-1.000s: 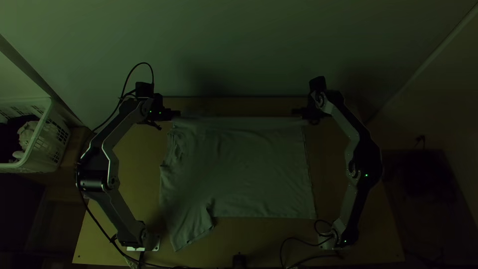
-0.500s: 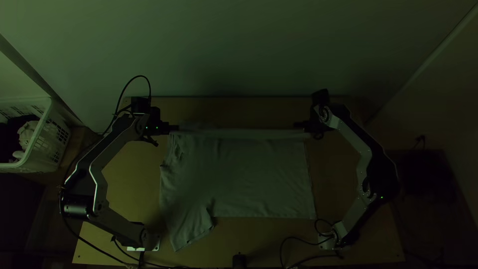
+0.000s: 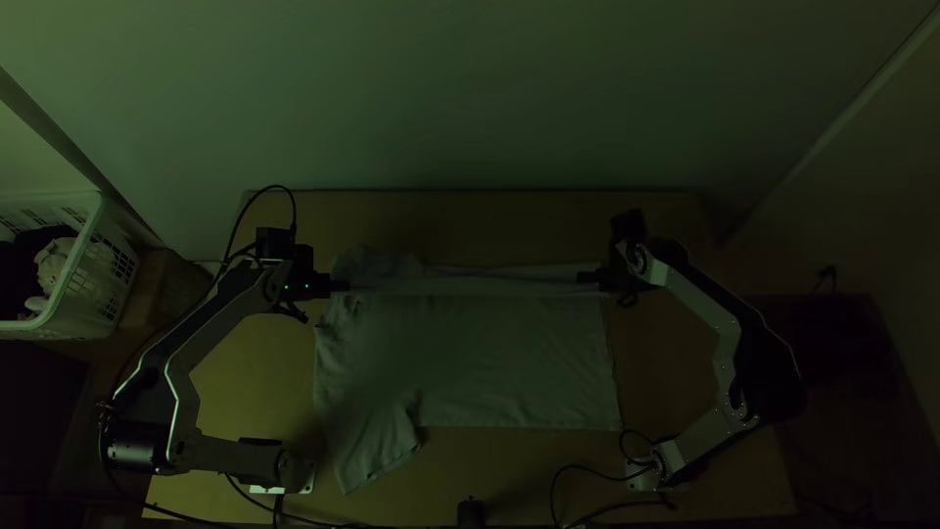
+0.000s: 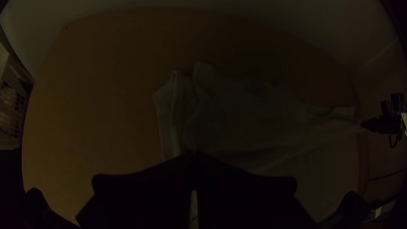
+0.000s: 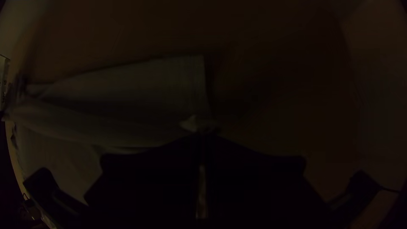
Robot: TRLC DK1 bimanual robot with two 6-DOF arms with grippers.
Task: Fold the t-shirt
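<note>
Some t-shirt (image 3: 490,358), seemingly in right hand (image 3: 581,278)

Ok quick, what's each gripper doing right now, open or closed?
Left gripper: closed, holding the t-shirt.
Right gripper: closed, also holding the t-shirt.

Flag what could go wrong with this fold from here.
Slip: the right hand seems to pinch the t-shirt close to its hem edge, so the cloth may pull free.
Creases: the cloth just beyond the left hand lies rumpled and could get folded in crooked.
Drag: the span between the hands looks taut; pulling could shift the layer on the table, whose sleeve juts toward the near edge.
</note>
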